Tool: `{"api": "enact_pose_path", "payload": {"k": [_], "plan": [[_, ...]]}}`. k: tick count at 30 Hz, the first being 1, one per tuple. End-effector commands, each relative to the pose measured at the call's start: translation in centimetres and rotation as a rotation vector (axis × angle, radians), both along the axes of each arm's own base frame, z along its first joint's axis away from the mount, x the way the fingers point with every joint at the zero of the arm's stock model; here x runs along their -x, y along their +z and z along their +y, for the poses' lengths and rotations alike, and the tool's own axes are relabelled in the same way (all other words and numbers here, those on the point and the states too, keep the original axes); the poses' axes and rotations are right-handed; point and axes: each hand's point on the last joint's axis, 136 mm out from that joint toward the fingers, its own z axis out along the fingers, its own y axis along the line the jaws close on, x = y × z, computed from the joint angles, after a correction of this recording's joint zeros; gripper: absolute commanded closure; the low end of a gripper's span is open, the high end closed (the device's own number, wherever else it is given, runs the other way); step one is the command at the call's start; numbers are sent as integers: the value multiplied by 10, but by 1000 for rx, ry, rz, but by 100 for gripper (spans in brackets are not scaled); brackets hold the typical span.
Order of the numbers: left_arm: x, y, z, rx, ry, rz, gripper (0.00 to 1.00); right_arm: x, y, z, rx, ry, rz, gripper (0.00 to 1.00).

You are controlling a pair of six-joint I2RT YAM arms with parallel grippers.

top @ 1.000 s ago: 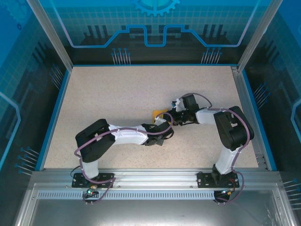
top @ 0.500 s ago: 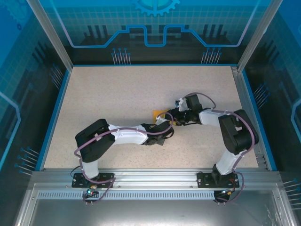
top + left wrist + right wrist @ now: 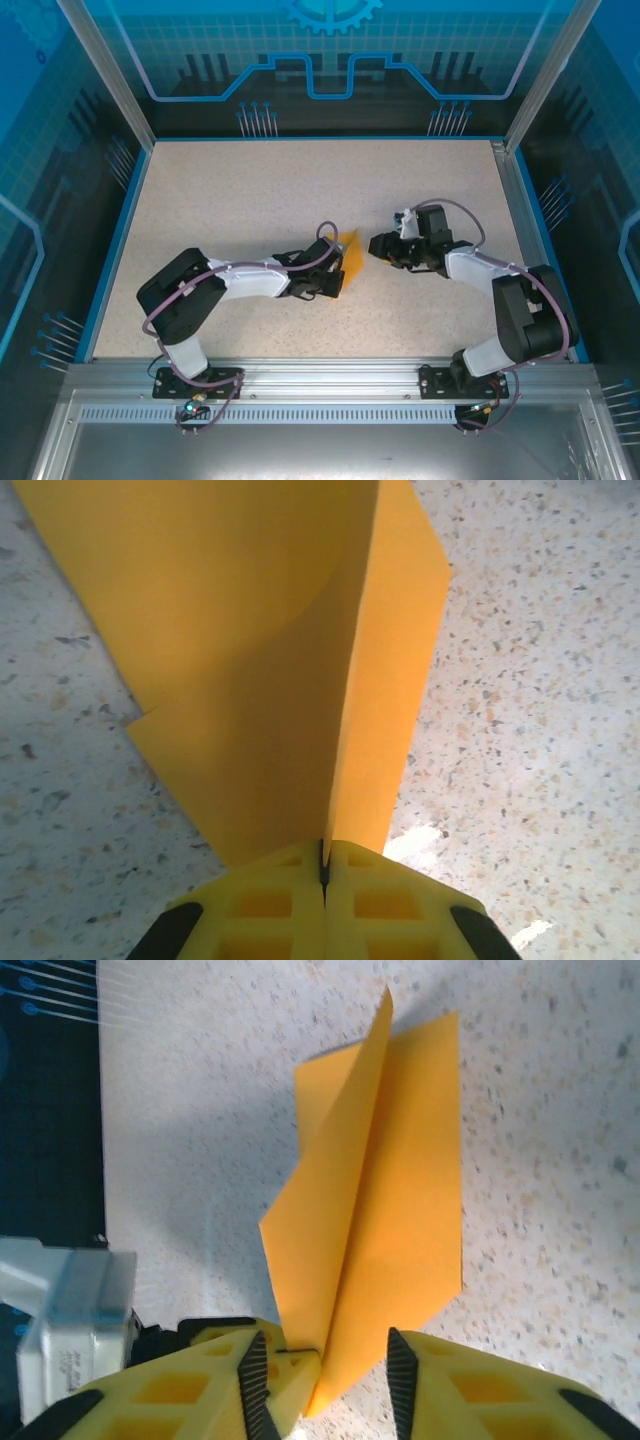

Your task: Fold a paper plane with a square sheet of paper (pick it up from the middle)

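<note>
Pinching the paper plane point(image 3: 260, 660) along its centre crease, the left gripper point(image 3: 323, 858) had its jaws fully closed on the fold and held the orange paper over the speckled table point(image 3: 230, 200), near its middle. The right gripper point(image 3: 325, 1358) stood with jaws partly apart, the plane beyond their tips and nothing between them. Folding looked largely done, judging by the narrow creased dart; spreading the wings and setting it down seemed left. Only the two close-set grippers crowded each other.
</note>
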Motion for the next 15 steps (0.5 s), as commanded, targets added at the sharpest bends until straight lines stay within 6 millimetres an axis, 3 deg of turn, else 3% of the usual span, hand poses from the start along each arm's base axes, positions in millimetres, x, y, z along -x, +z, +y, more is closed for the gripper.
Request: {"api": "enact_pose_path", "payload": {"k": [1,3,15], "plan": [[6,13,-15,152,-62,42,95,3,7,13,32,42,-77,69],[7,10,-15,181,-65,72,95,6,6,20,36,60,-53,76],[8,-7,1,280,8,182,95,10,-3,65,-45,152,-10,83]]}}
